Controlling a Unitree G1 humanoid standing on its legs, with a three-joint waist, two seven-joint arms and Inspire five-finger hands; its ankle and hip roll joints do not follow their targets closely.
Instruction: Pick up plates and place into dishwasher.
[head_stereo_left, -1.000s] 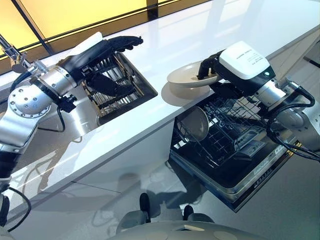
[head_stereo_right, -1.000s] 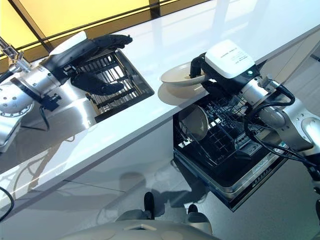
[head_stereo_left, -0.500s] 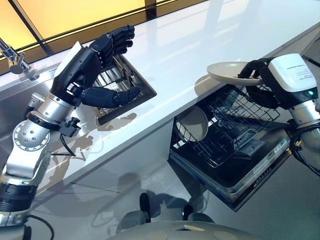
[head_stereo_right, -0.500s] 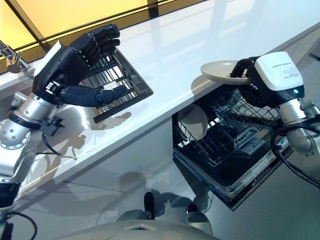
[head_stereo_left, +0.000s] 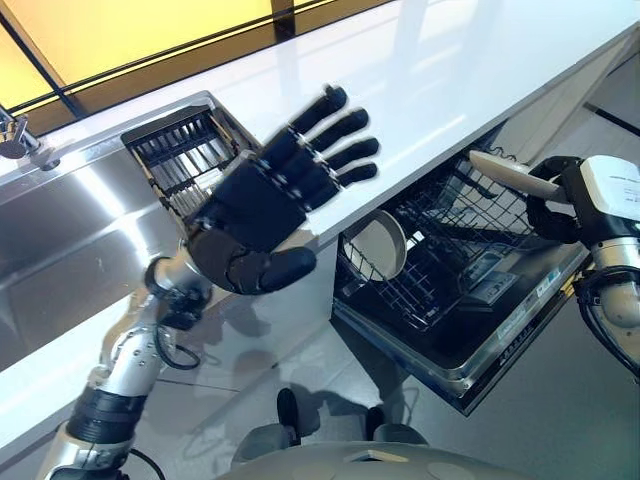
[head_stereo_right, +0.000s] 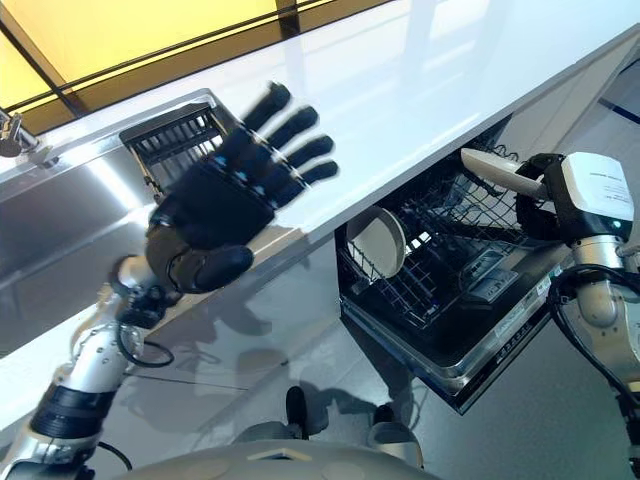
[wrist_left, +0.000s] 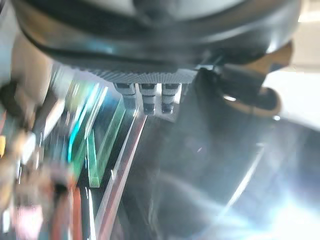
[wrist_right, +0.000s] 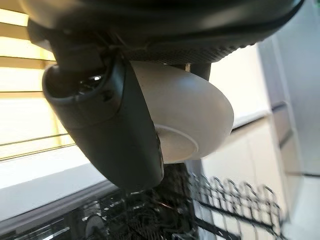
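Your right hand (head_stereo_left: 560, 200) sits at the right side of the head views, above the pulled-out dishwasher rack, and it is clamped on a shallow cream-white plate (head_stereo_left: 505, 172): in the right wrist view you see the dark thumb (wrist_right: 107, 125) pressed across the plate's underside (wrist_right: 192, 117) with the rest of the hand on the far side of the rim. The plate is tilted, its edge pointing toward the counter, and it hangs over the black wire rack (head_stereo_left: 450, 240) of the open dishwasher without touching the wires as far as you can tell. A second round pale plate (head_stereo_left: 375, 245) already stands on edge in the rack's near left corner, leaning against the wire wall. The dishwasher's open door (head_stereo_left: 500, 350) juts out below the rack toward the floor. Your left hand (head_stereo_left: 265, 205) is raised in front of the glossy white countertop (head_stereo_left: 400, 70), palm toward the camera, fingers (head_stereo_left: 340, 125) spread and nearly straight, thumb (head_stereo_left: 270, 270) out to the side, and it holds nothing. Behind it you see the stainless steel sink (head_stereo_left: 70, 230) set into the counter, with a dark wire dish rack (head_stereo_left: 175, 160) standing in the sink's right end. The left wrist view is too blurred for you to read anything beyond the hand's own dark bulk.
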